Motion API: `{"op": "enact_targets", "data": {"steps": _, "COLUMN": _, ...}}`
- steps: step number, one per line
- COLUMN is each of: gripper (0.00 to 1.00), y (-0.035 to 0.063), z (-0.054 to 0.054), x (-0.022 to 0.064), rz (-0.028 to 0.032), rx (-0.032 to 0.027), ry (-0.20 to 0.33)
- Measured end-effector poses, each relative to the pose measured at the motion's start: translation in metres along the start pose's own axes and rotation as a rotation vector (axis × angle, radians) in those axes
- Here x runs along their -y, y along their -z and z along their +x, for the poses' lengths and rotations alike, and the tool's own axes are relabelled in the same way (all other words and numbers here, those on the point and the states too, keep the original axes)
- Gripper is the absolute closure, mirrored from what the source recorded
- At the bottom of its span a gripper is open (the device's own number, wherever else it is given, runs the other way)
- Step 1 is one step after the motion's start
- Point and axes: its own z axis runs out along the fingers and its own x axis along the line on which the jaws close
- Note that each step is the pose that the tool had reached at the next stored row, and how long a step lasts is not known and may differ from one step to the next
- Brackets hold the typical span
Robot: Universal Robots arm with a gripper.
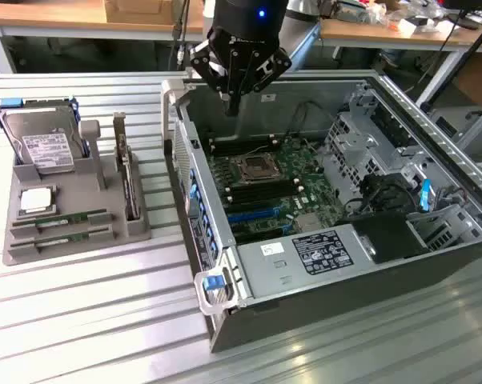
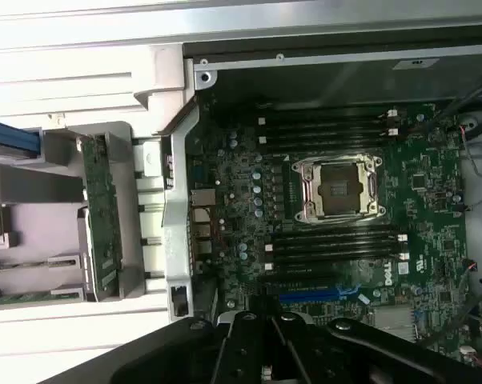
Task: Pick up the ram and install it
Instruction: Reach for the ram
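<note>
Two ram sticks (image 1: 61, 218) (image 1: 61, 234), thin and green, lie flat side by side in slots at the front of a grey holder tray (image 1: 17, 248) at the exterior view's left. My gripper (image 1: 233, 102) hangs above the rear edge of the open computer case (image 1: 321, 296), well apart from the tray. Its fingers are shut with nothing between them. Below it lies the green motherboard (image 2: 433, 184), with empty black memory slots (image 2: 329, 128) (image 2: 337, 244) on either side of the processor socket (image 2: 337, 188).
The tray also holds a silver hard drive (image 1: 45, 144) standing upright, a tall card with a metal bracket (image 1: 129, 180) and a square chip (image 1: 34, 200). Drive cages and cables (image 1: 377, 184) crowd the case's far side. A workbench (image 1: 81, 16) runs along the back.
</note>
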Motion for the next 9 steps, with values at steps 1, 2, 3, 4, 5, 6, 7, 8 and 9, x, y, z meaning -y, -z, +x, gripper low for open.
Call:
{"op": "enact_targets", "data": {"steps": 1, "gripper": 0.89, "y": 0.0004, "z": 0.015, "x": 0.0011, "rz": -0.0003, "rx": 0.0, "ry": 0.0}}
{"op": "enact_targets", "data": {"steps": 2, "gripper": 0.89, "y": 0.0006, "z": 0.02, "x": 0.0015, "rz": -0.0003, "rx": 0.0, "ry": 0.0}}
{"op": "enact_targets", "data": {"steps": 3, "gripper": 0.89, "y": 0.0006, "z": 0.022, "x": 0.0017, "rz": -0.0002, "rx": 0.0, "ry": 0.0}}
{"op": "enact_targets", "data": {"steps": 4, "gripper": 0.89, "y": 0.0007, "z": 0.026, "x": 0.0019, "rz": -0.0003, "rx": 0.0, "ry": 0.0}}
{"op": "enact_targets", "data": {"steps": 5, "gripper": 0.89, "y": 0.0008, "z": 0.028, "x": 0.0021, "rz": -0.0003, "rx": 0.0, "ry": 0.0}}
{"op": "enact_targets", "data": {"steps": 6, "gripper": 0.89, "y": 0.0008, "z": 0.028, "x": 0.0021, "rz": -0.0003, "rx": 0.0, "ry": 0.0}}
{"op": "enact_targets", "data": {"steps": 7, "gripper": 0.89, "y": 0.0008, "z": 0.029, "x": 0.0022, "rz": -0.0002, "rx": 0.0, "ry": 0.0}}
{"op": "enact_targets", "data": {"steps": 8, "gripper": 0.89, "y": 0.0008, "z": 0.03, "x": 0.0023, "rz": -0.0003, "rx": 0.0001, "ry": 0.0}}
{"op": "enact_targets", "data": {"steps": 9, "gripper": 0.89, "y": 0.0008, "z": 0.031, "x": 0.0023, "rz": -0.0003, "rx": 0.0, "ry": 0.0}}
